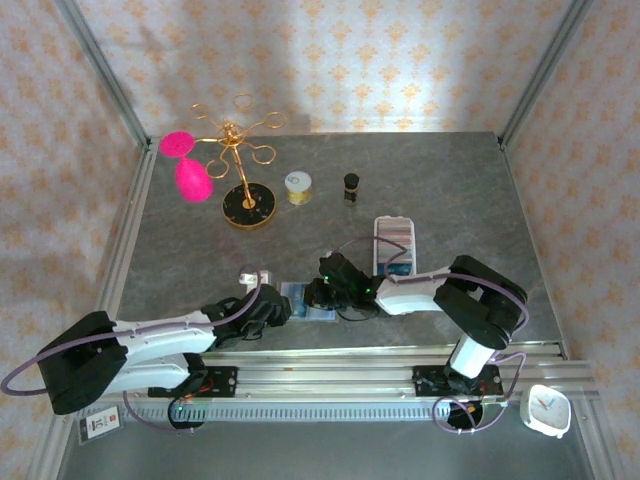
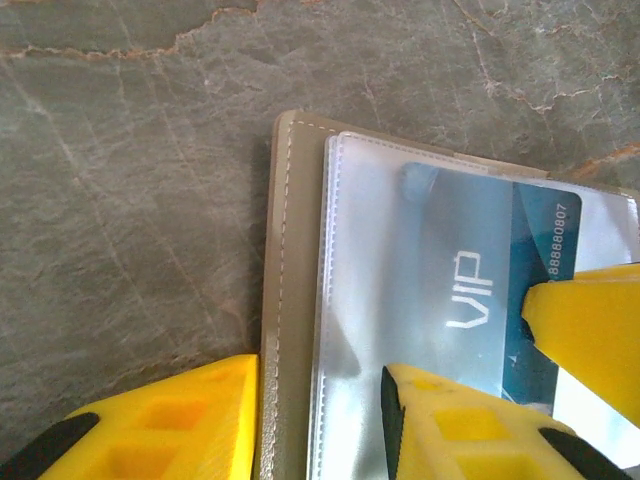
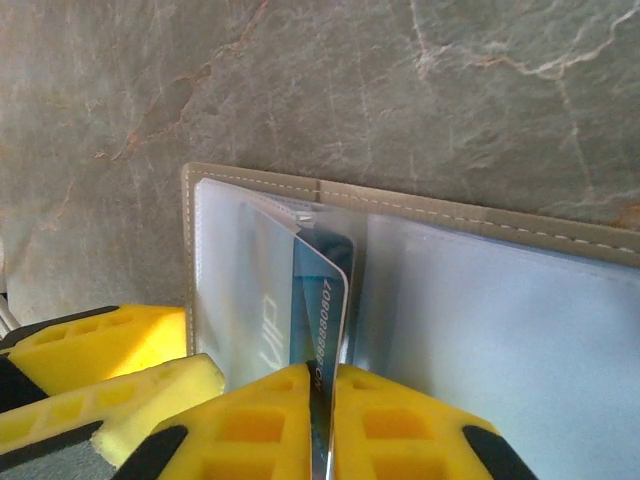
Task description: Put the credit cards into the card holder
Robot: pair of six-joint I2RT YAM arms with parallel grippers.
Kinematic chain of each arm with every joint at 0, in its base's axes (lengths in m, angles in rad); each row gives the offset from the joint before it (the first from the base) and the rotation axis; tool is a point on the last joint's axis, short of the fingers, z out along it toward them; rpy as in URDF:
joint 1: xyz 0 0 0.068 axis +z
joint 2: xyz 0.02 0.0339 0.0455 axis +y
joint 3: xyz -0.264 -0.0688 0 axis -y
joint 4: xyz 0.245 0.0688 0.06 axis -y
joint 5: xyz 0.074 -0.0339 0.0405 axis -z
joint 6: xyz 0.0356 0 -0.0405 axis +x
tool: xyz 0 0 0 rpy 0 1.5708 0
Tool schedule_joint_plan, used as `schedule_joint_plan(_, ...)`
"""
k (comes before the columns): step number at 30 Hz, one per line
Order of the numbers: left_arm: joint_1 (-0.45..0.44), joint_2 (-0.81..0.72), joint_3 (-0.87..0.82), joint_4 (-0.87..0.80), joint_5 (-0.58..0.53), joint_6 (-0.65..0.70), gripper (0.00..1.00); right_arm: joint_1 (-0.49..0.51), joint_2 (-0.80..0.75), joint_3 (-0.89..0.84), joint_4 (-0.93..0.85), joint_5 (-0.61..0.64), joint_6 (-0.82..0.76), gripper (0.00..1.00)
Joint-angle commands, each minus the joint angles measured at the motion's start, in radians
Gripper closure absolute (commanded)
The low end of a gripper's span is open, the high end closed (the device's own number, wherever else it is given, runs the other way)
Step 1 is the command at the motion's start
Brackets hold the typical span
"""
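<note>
Right claw [image 3: 322, 385] pinches the VIP card [image 3: 320, 290] partly into a sleeve [image 3: 240, 280]; left claw [image 2: 320, 375], spread, pins the card holder [image 2: 285, 250]. If the holder slips, the card could jam.

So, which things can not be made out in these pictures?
- Top view: card holder, mostly under left arm and right arm.
- Top view: credit cards in white tray, too small to count.
- Right wrist view: held card, lower part hidden between right fingers.
- Left wrist view: its right end, behind a right finger.
</note>
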Motion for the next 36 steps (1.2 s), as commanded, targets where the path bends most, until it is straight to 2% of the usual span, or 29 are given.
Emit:
schedule_joint_plan(1, -0.002, -0.007, -0.023, -0.007, 0.038, -0.012, 0.62, 0.006, -0.004, 0.007, -0.022, 0.021, -0.002, 0.91)
schedule_joint_plan(5, -0.001, -0.009, -0.043, 0.042, 0.067, -0.019, 0.62, 0.006, 0.028, 0.023, 0.003, -0.006, 0.004, 0.93)
schedule_joint_plan(13, -0.002, -0.026, -0.048, 0.043, 0.073, -0.017, 0.61, 0.013, 0.052, 0.038, 0.061, -0.052, 0.023, 0.91)
schedule_joint_plan(20, -0.002, -0.013, -0.050, 0.037, 0.071, -0.015, 0.62, 0.014, -0.015, 0.018, -0.032, 0.020, -0.016, 0.77)
schedule_joint_plan(28, -0.002, -0.009, -0.062, 0.046, 0.086, -0.006, 0.59, 0.013, -0.141, -0.053, -0.056, 0.031, -0.015, 0.52)
schedule_joint_plan(36, -0.003, -0.004, -0.072, 0.049, 0.088, -0.002, 0.60, 0.025, -0.227, -0.091, -0.197, 0.160, 0.013, 0.50)
